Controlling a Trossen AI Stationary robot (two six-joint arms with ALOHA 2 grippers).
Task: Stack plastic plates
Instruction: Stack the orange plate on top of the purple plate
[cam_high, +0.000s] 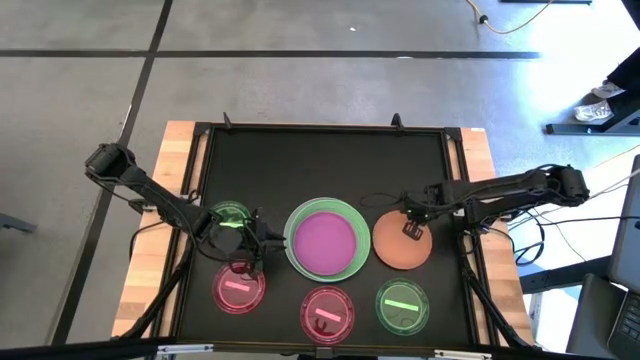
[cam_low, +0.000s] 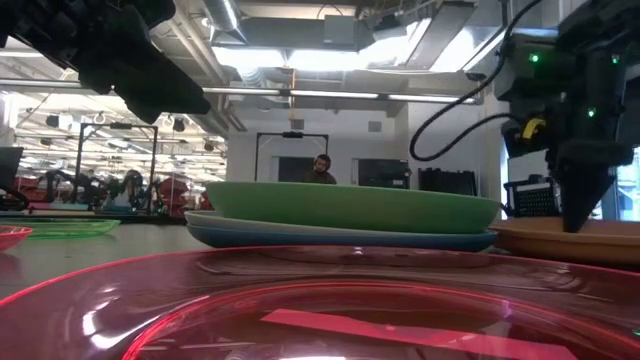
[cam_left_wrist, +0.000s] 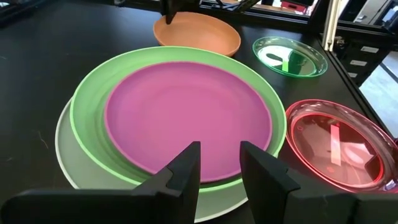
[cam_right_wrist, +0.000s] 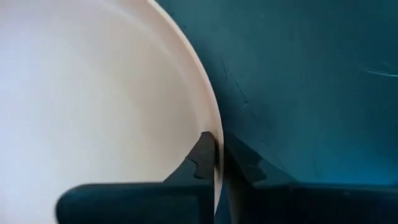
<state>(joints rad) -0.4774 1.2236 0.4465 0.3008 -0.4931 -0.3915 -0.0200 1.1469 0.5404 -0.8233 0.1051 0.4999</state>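
Note:
A purple plate (cam_left_wrist: 186, 112) lies in a large green plate (cam_high: 322, 240), which sits on a whitish plate (cam_left_wrist: 78, 165) and a blue one (cam_low: 340, 241). My left gripper (cam_left_wrist: 219, 165) is open at the left edge of this stack (cam_high: 258, 238), its fingers over the rim. The orange plate (cam_high: 400, 245) lies on the mat to the right of the stack. My right gripper (cam_high: 411, 228) is on it, shut on its rim. Small translucent plates lie around: green ones (cam_high: 232, 215) (cam_high: 403, 306) and pink ones (cam_high: 240, 288) (cam_high: 327, 313). My right gripper holds the orange plate by its rim (cam_right_wrist: 217, 146), pinched with one finger (cam_right_wrist: 200, 158) inside the dish and the other (cam_right_wrist: 242, 165) outside. The fingers come from above, pointing down (cam_low: 578, 222). The plate lies flat on the mat (cam_low: 560, 242).
A black mat (cam_high: 320, 160) with a raised frame covers the wooden table; its far half is bare. Cables run by the right arm (cam_high: 500, 195). A person (cam_low: 320, 172) sits in the room far behind the table.

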